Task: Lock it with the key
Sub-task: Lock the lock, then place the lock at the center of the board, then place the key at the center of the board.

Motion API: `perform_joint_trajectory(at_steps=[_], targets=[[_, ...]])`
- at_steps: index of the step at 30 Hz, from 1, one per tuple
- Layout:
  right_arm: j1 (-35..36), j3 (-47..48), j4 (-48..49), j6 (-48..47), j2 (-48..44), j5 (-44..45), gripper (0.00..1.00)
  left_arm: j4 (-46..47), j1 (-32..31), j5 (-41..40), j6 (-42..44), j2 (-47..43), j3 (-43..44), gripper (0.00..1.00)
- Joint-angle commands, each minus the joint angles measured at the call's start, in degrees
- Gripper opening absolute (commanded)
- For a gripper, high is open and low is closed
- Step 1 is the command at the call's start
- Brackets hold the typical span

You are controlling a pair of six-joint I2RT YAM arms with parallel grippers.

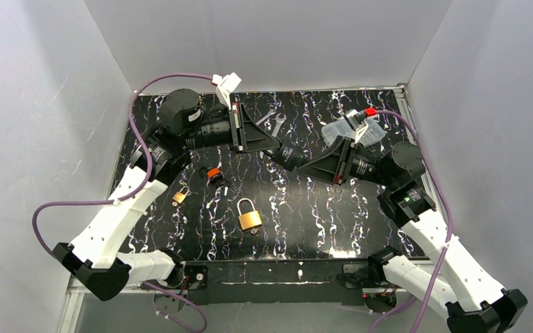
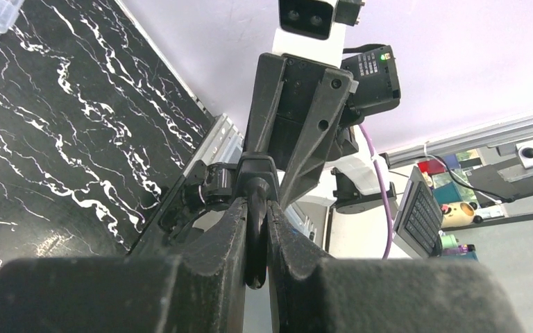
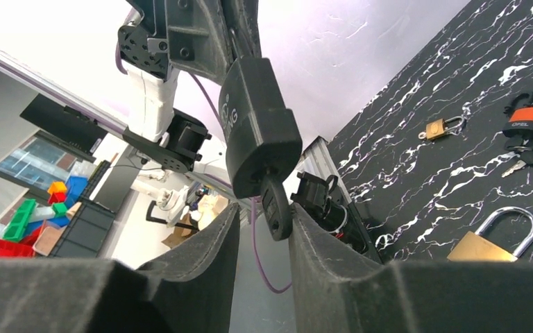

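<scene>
My left gripper (image 1: 272, 143) is shut on the shackle (image 2: 255, 239) of a black padlock (image 3: 260, 132) and holds it in the air above the mat. A black-headed key (image 3: 276, 211) sticks out of the padlock's bottom. My right gripper (image 3: 264, 208) faces the left one (image 2: 255, 205). Its jaws stand apart around the key's head. The key rests against the right finger (image 3: 305, 229), with a gap on the other side. In the top view the two grippers meet tip to tip, the right gripper (image 1: 282, 154) just below the left.
On the black marbled mat (image 1: 333, 222) lie a large brass padlock (image 1: 250, 216), a small brass padlock (image 1: 180, 196) and a black-and-orange padlock with keys. Two wrenches (image 1: 272, 121) and a clear plastic box (image 1: 347, 130) lie at the back. White walls enclose the mat.
</scene>
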Motion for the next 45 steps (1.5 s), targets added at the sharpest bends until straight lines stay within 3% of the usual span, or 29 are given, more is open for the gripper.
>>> perform_joint_trajectory(at_steps=[1,4,5,9,11,14,17,19,20,22,24,29,34,36,42,43,45], targets=[[0.0,2.8,3.9,0.7,0.6,0.2,0.33,6.0,-0.2,2.6,-1.6,-1.5,-0.9,0.0],[0.0,2.5,3.4,0.5,0.6,-0.4,0.04,6.8,0.2,2.7,-1.9,-1.9,-1.9,0.0],[-0.2,2.2,2.7,0.2,0.4,-0.6,0.01,7.4,0.4,2.9,-2.1,-2.0,-2.2,0.0],[-2.0,-1.1,1.9,0.0,-2.1,-1.9,0.01,12.2,5.2,4.3,-4.0,-3.4,-5.0,0.0],[-6.6,-7.6,-2.1,-0.9,-6.7,-4.0,0.01,29.5,15.8,9.3,-16.6,-3.8,-12.6,0.0],[-11.7,-14.6,-9.3,-2.8,-10.6,-3.6,0.01,37.1,18.4,7.1,-19.6,-0.9,-18.4,0.0],[-14.3,-15.3,-25.5,-9.5,-6.5,6.0,0.01,34.6,16.4,2.5,-15.3,3.2,-24.7,0.0],[-14.3,-15.1,-30.7,-10.6,-1.0,14.0,0.01,23.6,7.7,-3.8,-4.4,10.5,-21.5,0.0],[-14.3,-14.8,-31.1,-10.8,1.6,17.2,0.01,24.3,6.0,-5.3,-4.1,14.5,-21.8,0.0],[-14.2,-12.4,-32.0,-11.1,11.8,24.9,0.01,27.1,1.1,-6.6,-4.3,30.9,-18.5,0.0],[-14.3,-11.5,-31.5,-11.4,15.0,26.4,0.01,26.3,-0.8,-6.9,-3.8,36.3,-15.8,0.0],[-14.3,-10.2,-31.0,-12.6,21.5,31.9,0.03,28.2,-2.3,-6.4,-5.4,46.3,-12.3,0.0],[-14.3,-9.1,-29.0,-12.7,27.4,33.1,0.07,25.5,-2.4,-6.7,-4.1,49.1,-10.9,0.02],[-14.2,-8.6,-28.6,-12.8,29.1,33.3,0.11,22.9,-2.4,-7.6,-3.0,48.8,-10.7,0.14],[-14.2,-7.4,-28.9,-13.5,30.6,32.3,0.42,8.7,-2.5,-12.4,4.0,46.5,-7.5,0.93],[-14.2,-7.1,-29.3,-13.7,30.1,32.1,0.46,6.4,-2.5,-13.5,5.2,46.0,-6.6,0.98],[-13.7,-6.4,-31.0,-14.2,28.4,33.2,0.51,1.7,-2.4,-16.8,7.8,44.0,-4.5,0.98]])
